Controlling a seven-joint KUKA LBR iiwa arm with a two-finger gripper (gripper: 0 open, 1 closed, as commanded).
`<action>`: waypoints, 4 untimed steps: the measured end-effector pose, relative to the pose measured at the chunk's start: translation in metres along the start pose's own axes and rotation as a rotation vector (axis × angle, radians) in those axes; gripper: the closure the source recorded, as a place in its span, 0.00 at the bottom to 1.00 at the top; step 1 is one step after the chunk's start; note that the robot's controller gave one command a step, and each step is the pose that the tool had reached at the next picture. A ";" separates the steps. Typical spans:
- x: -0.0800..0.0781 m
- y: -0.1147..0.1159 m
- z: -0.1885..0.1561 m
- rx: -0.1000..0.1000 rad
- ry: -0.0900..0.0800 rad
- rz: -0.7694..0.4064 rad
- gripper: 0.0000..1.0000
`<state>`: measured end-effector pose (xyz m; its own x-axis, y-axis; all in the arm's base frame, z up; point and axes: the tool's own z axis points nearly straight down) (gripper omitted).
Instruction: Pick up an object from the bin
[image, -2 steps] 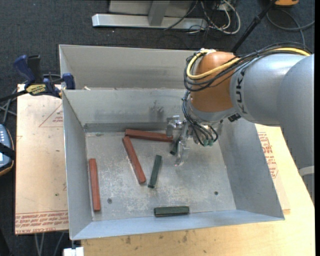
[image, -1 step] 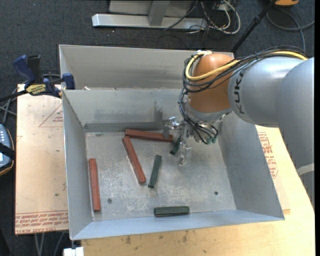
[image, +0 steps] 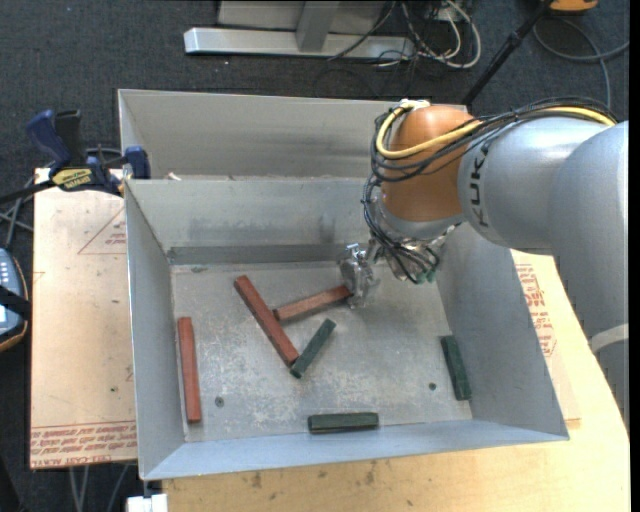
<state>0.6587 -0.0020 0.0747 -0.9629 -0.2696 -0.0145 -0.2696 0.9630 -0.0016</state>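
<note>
My gripper (image: 357, 283) hangs low in the middle of the bin, right at the right-hand end of a short red-brown wooden stick (image: 310, 303). That stick lies nearly flat and leans on a longer red-brown stick (image: 266, 319) that runs diagonally across the bin floor. A dark green stick (image: 314, 346) lies just below them, touching the long stick's lower end. The view does not show whether the short stick's end is between the gripper's tips.
Another red-brown stick (image: 188, 368) lies along the left wall. One dark green bar (image: 343, 423) rests by the front wall, and another (image: 455, 367) lies on the right slope. The arm's orange cover and cables hang above the gripper.
</note>
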 end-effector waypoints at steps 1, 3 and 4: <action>0.003 0.000 0.003 -0.001 0.008 0.000 0.00; -0.004 0.025 0.003 0.002 0.009 -0.082 0.00; -0.021 0.085 0.003 -0.002 0.007 -0.164 0.00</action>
<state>0.6561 0.0851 0.0719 -0.9058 -0.4236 -0.0075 -0.4236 0.9059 -0.0009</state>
